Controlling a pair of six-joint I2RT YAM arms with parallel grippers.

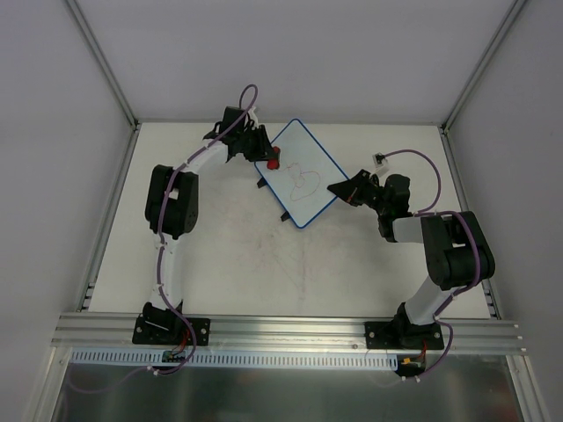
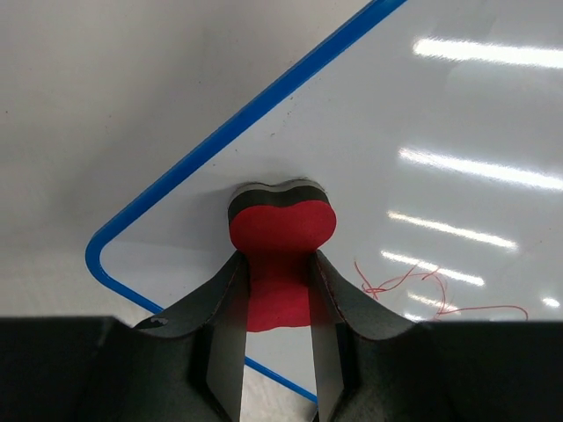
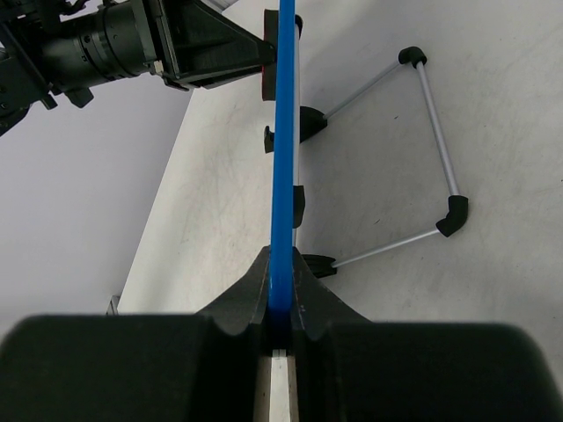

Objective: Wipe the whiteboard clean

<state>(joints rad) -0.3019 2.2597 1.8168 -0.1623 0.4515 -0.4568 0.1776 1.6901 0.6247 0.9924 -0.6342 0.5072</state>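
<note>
Frankly, the whiteboard (image 1: 310, 158) is the weak point. My right gripper (image 3: 281, 264) is pressed together on nothing but its blue rim (image 3: 283, 132), near the board's right corner in the top view, so one thin pinch carries it. If I push the eraser (image 2: 281, 230) hard across the face, I judge the board could pivot in that pinch, slip out, or give way so the eraser skips over the ink. The red scribble (image 2: 422, 286) lies at the lower right of the left wrist view, apart from the eraser. The eraser touches the face just inside the rounded corner at lower left, so a badly aimed stroke could run off the rim and miss the marks. My left gripper (image 1: 272, 160) pinches the eraser by its red body, squeezed narrow between the fingers (image 2: 224, 352), and a sideways drag might twist it loose.

The board lies between my grippers, upper centre of the top view: eraser at its left corner, right jaws on the opposite side. In the right wrist view it stands edge-on up the middle, its wire stand (image 3: 435, 149) spread to the right. Whether the feet touch the table (image 1: 220, 255) I cannot tell.
</note>
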